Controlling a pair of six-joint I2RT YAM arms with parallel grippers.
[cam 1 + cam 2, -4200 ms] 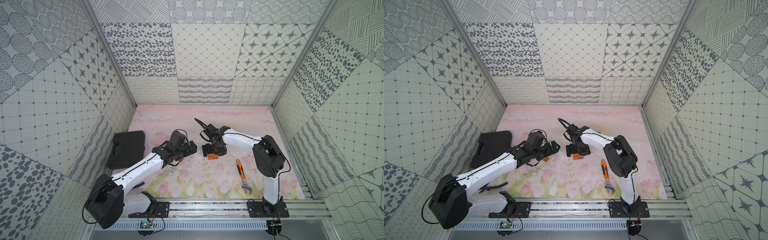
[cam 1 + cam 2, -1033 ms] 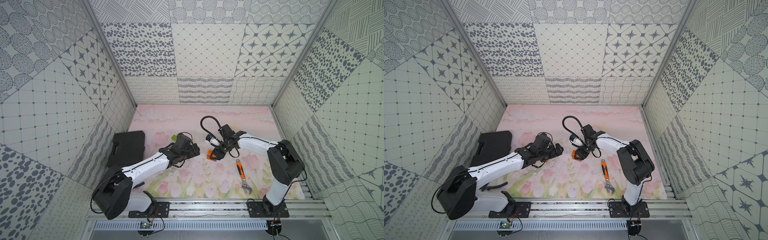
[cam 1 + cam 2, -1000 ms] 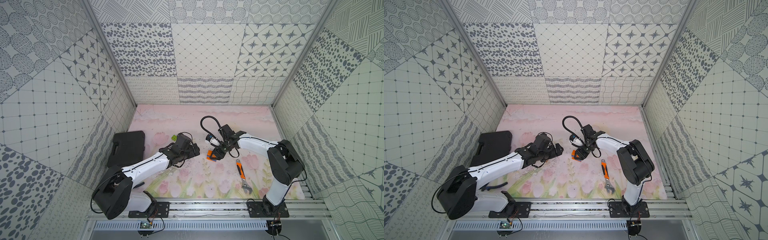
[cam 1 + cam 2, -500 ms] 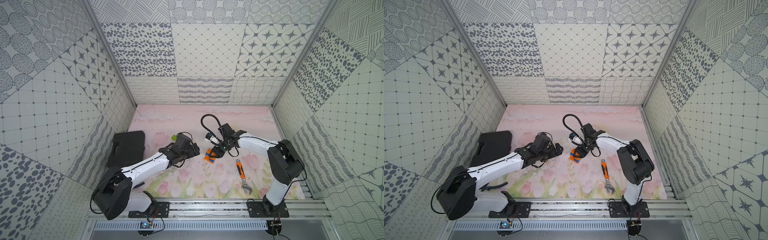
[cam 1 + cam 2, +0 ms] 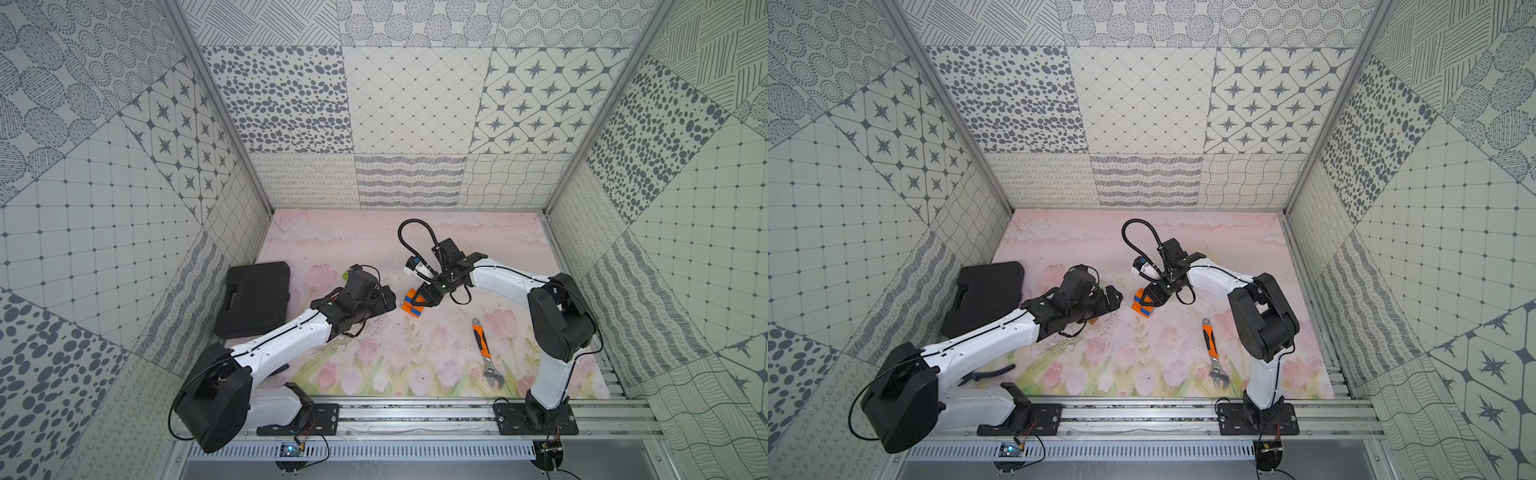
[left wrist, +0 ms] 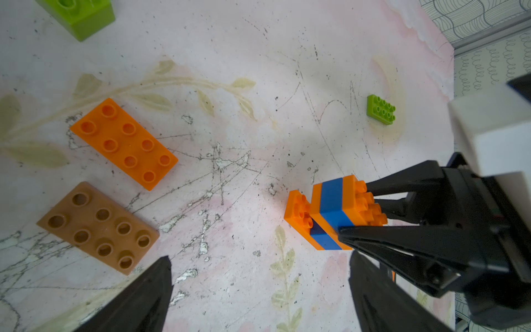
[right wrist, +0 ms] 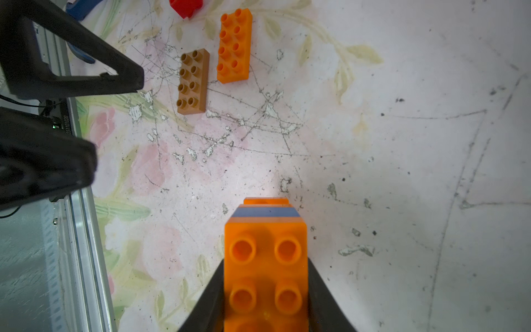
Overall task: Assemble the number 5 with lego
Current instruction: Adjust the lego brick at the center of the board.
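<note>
I had the right gripper (image 7: 265, 290) clamped on the orange-and-blue lego stack (image 6: 334, 211), its far end low over the mat (image 6: 258, 72). My left gripper (image 6: 258, 290) stood spread wide and empty, the loose orange brick (image 6: 123, 143) and brown brick (image 6: 97, 227) just ahead of it.

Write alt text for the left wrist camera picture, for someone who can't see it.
The right gripper is shut on a stack of orange and blue lego bricks on a scratched, flower-printed mat. An orange brick and a brown brick lie flat apart from it, with two lime green bricks farther off.
</note>
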